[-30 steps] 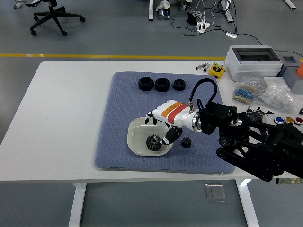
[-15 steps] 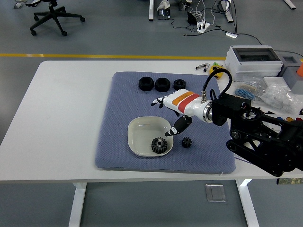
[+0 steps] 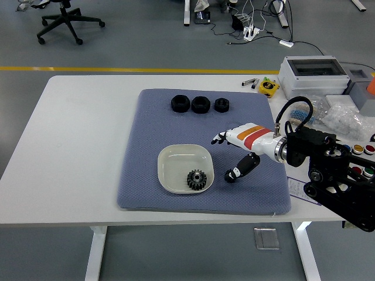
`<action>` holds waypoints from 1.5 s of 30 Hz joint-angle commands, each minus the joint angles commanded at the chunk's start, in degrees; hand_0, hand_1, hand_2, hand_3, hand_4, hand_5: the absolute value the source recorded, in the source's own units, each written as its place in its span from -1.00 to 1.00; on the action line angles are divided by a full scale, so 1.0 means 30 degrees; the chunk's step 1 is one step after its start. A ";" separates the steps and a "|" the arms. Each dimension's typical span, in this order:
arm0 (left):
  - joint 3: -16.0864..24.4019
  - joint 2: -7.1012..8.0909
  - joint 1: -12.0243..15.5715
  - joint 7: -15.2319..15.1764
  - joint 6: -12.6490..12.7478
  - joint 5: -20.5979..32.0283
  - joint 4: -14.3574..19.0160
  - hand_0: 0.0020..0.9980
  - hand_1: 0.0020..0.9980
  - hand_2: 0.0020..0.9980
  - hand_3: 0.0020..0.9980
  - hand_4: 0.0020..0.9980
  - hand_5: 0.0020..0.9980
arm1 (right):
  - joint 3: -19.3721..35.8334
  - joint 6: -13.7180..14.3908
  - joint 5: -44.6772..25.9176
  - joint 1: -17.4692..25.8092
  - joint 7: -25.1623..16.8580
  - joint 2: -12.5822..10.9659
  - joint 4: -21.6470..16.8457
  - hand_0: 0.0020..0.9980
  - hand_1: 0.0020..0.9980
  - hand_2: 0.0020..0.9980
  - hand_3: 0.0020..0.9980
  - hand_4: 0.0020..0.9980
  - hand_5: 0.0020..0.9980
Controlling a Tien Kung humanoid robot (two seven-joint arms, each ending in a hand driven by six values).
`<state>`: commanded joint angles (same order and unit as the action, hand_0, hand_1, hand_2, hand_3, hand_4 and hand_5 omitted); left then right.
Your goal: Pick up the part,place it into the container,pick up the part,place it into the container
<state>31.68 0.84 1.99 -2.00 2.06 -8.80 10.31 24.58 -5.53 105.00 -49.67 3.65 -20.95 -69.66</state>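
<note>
While our right hand (image 3: 237, 153) hovers with fingers loosely spread, holding nothing, we list: one toothed black gear (image 3: 197, 180) inside the rounded-square cream bowl (image 3: 170, 162), on the textured blue mat (image 3: 152, 129).

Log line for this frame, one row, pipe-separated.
right hand open over blue mat | large black gear in white square dish | small gear hidden by thumb | three black nuts untouched

I see the mat (image 3: 146, 152) lying on the table (image 3: 76, 129). The container (image 3: 176, 167) sits on the mat's near part, one gear (image 3: 198, 180) inside it. Behind it, three nuts (image 3: 200, 104) line the far edge (side by side). The right hand (image 3: 237, 153) hangs right of the container.
</note>
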 joint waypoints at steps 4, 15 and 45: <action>-0.0013 -0.0015 0.0004 0.0005 -0.0004 0.0039 0.0000 0.73 0.69 0.73 0.25 0.16 0.55 | -0.0226 0.0594 0.0059 0.0394 -0.0170 0.0141 0.0660 0.24 0.33 0.46 0.51 1.00 -0.26; -0.0004 0.0008 0.0080 0.0093 -0.0015 -0.0127 0.0000 0.73 0.69 0.73 0.25 0.16 0.55 | -0.0407 0.1472 -0.0310 0.0835 -0.0285 0.0571 0.2087 0.11 0.25 0.35 0.20 0.96 -0.36; 0.0132 -0.0009 -0.0073 0.0288 -0.0058 -0.0500 0.0000 0.73 0.68 0.72 0.25 0.15 0.56 | -0.0835 0.1946 -0.0657 0.1104 -0.0193 0.0768 0.2637 -0.11 0.00 0.07 0.01 0.44 -0.55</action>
<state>32.07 0.81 1.77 -1.13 1.89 -10.30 10.31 22.08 0.31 103.03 -46.36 3.07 -18.65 -61.75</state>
